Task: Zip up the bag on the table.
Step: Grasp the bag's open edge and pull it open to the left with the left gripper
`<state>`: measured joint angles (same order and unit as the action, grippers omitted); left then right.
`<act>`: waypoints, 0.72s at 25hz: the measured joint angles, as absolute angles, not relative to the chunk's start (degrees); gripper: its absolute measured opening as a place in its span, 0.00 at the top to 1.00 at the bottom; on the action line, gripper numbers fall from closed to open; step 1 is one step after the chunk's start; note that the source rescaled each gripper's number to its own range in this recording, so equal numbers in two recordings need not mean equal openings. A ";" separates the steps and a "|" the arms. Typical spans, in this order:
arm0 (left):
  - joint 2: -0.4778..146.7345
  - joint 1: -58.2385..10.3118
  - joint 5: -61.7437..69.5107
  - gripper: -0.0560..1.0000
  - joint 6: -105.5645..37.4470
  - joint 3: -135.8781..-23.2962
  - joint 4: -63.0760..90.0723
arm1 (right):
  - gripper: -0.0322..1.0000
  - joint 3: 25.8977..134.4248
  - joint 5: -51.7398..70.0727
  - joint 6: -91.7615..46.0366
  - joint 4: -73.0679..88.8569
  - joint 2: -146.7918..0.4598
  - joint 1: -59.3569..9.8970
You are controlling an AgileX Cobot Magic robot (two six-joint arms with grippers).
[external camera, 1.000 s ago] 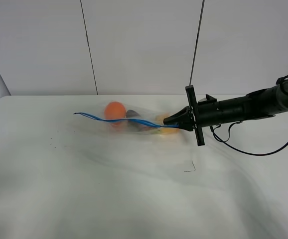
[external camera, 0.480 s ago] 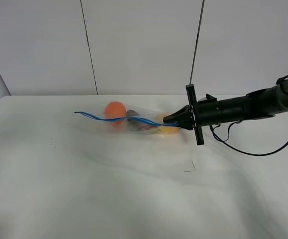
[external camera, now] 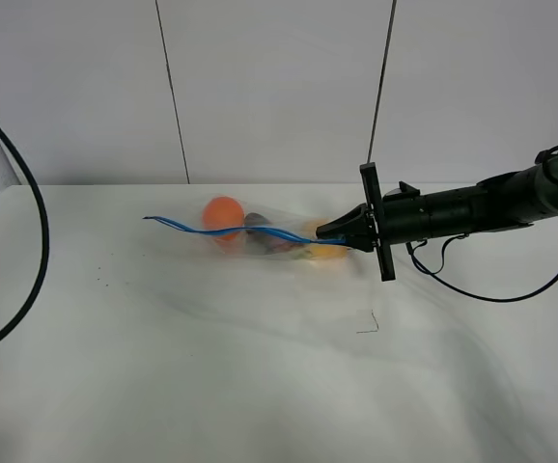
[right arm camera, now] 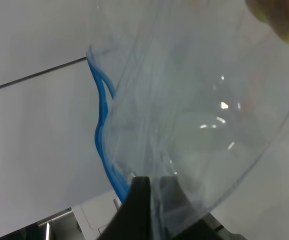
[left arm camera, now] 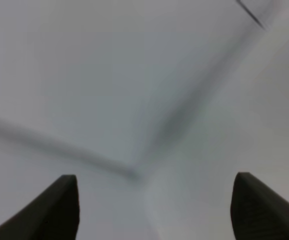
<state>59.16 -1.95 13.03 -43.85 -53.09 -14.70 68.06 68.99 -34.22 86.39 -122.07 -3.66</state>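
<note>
Exterior high shows the bag (external camera: 260, 236) on the counter (external camera: 211, 367), the right gripper (external camera: 332, 231) clamped on one end of its wavy blue zip strip (external camera: 211, 230). The left gripper (left arm camera: 154, 176), jaws wide apart and empty, has no bag in its wrist view. We would hold that end taut, then pinch the strip just beside the right gripper and slide along it evenly.

new in view: black cable (external camera: 44, 236) | place: 9 o'clock edge of the table (external camera: 260, 386) | shape: arcs from 10 o'clock down to 8 o'clock
</note>
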 joint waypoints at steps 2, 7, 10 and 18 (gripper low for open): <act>61.91 -1.95 0.77 0.02 -50.38 -53.09 -14.84 | 0.97 68.06 68.99 -34.22 86.39 -122.07 -3.66; 70.04 -2.30 -26.10 0.02 -61.50 -53.09 -14.89 | 0.97 68.06 68.99 -34.22 86.45 -122.07 -3.66; 74.62 -3.97 -34.83 0.02 -63.69 -53.09 -16.81 | 0.97 68.06 68.99 -34.22 86.45 -122.07 -3.66; 82.64 -13.35 -38.23 0.02 -63.97 -50.50 -27.51 | 0.97 68.06 68.99 -34.22 86.45 -122.07 -3.66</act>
<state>82.64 -13.35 -38.23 -63.97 -50.50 -27.51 68.06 68.99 -34.22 86.45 -122.07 -3.66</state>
